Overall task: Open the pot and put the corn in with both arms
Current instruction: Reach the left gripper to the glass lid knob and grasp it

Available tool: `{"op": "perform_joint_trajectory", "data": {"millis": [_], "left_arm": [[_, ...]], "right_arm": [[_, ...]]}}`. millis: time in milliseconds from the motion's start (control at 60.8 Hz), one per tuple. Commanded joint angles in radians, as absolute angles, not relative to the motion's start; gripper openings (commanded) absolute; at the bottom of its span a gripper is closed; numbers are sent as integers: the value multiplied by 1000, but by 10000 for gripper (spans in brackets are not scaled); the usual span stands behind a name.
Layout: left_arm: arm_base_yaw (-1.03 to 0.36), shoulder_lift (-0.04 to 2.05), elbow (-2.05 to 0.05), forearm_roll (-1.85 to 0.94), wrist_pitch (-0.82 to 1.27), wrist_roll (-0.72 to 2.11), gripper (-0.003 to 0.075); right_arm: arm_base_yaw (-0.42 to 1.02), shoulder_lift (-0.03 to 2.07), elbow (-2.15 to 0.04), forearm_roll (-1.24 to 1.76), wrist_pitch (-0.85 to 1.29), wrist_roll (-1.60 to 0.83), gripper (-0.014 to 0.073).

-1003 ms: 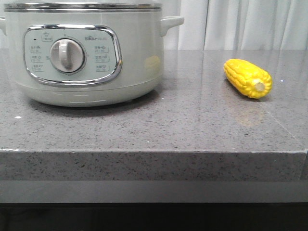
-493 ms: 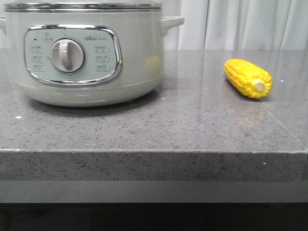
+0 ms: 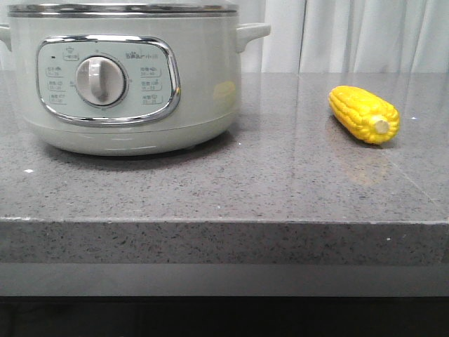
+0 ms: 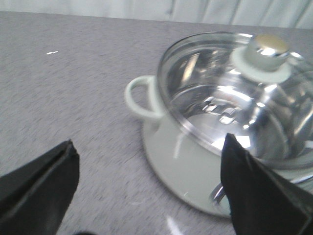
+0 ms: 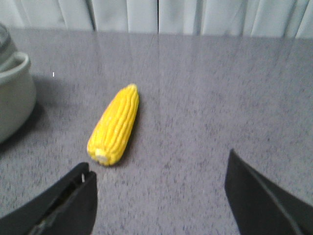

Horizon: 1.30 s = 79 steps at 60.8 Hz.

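While both jaws are spread and empty, the left gripper [image 4: 146, 191] is held by the lidded pale green electric pot [image 3: 126, 77]; the bright yellow corn cob [image 3: 363, 114] lies well right of it, before the right gripper [image 5: 159, 196].

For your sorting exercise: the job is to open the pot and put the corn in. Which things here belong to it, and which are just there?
Belong to the job:
pot
lid
corn
left hand
right hand

Just there:
stone counter
curtain
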<state>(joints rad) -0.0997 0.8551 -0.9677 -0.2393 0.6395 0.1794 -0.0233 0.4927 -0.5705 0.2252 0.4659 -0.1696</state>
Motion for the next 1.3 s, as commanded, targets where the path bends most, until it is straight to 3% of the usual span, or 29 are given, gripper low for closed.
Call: {"op": "perform_joint_trajectory", "data": {"millis": [0, 214, 526, 1282], "left_arm": [[-156, 962, -1138, -264, 621, 184, 577], [-289, 1283, -1563, -262, 822, 184, 577], [-347, 1624, -1993, -266, 1145, 146, 577], [-347, 1735, -2027, -257, 1140, 146, 550]], "right_arm": [[-24, 516, -607, 235, 428, -189, 561], [-22, 526, -607, 235, 433, -196, 561], [-22, 526, -610, 235, 432, -216, 561], [-22, 526, -610, 235, 391, -216, 561]]}}
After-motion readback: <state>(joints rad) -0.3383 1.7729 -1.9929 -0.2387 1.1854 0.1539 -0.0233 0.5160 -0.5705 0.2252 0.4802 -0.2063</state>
